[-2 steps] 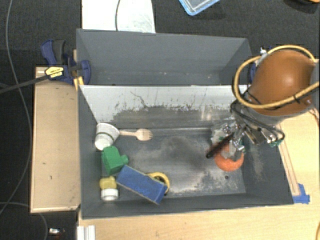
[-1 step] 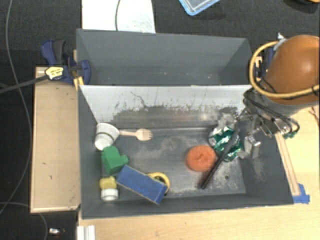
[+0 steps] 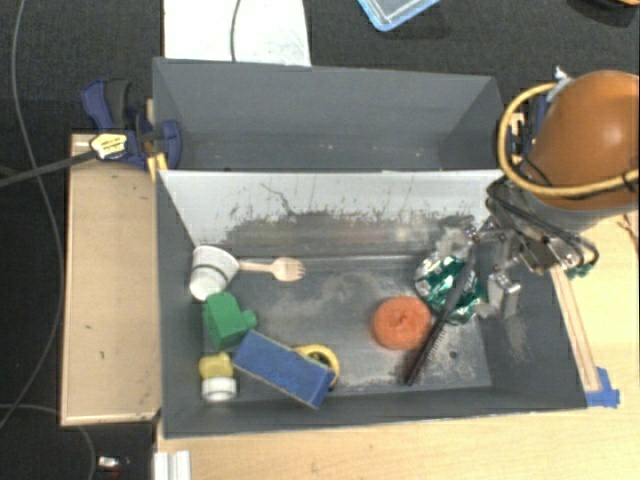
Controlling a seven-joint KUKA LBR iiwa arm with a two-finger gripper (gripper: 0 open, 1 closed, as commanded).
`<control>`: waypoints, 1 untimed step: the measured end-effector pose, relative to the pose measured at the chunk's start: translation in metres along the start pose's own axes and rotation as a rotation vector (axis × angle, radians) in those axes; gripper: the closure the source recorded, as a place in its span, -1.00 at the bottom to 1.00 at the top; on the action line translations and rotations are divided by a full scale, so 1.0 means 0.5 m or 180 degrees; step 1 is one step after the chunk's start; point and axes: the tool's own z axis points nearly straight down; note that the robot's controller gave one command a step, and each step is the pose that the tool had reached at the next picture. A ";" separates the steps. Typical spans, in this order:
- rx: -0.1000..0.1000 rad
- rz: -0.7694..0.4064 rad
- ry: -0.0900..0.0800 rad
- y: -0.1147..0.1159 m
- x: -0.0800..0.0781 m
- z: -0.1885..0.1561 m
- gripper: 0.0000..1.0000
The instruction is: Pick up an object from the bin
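Observation:
My gripper (image 3: 490,276) is down in the right part of the bin, close to the right wall. Directly at its left side lies a crumpled green and silver wrapper (image 3: 443,280), touching or partly under the gripper. A thin black stick (image 3: 432,340) slants from the wrapper down toward the bin's front. An orange round scrubber (image 3: 402,323) rests on the floor just left of the stick.
At the bin's left lie a white cap (image 3: 212,269), a pale wooden fork (image 3: 278,268), a green block (image 3: 228,319), a blue sponge (image 3: 285,369), a yellow ring (image 3: 322,355) and a small yellow and white bottle (image 3: 217,378). The arm's orange dome hangs over the right rim.

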 end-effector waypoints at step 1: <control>0.0002 -0.0090 -0.0004 -0.001 -0.011 0.019 -1.00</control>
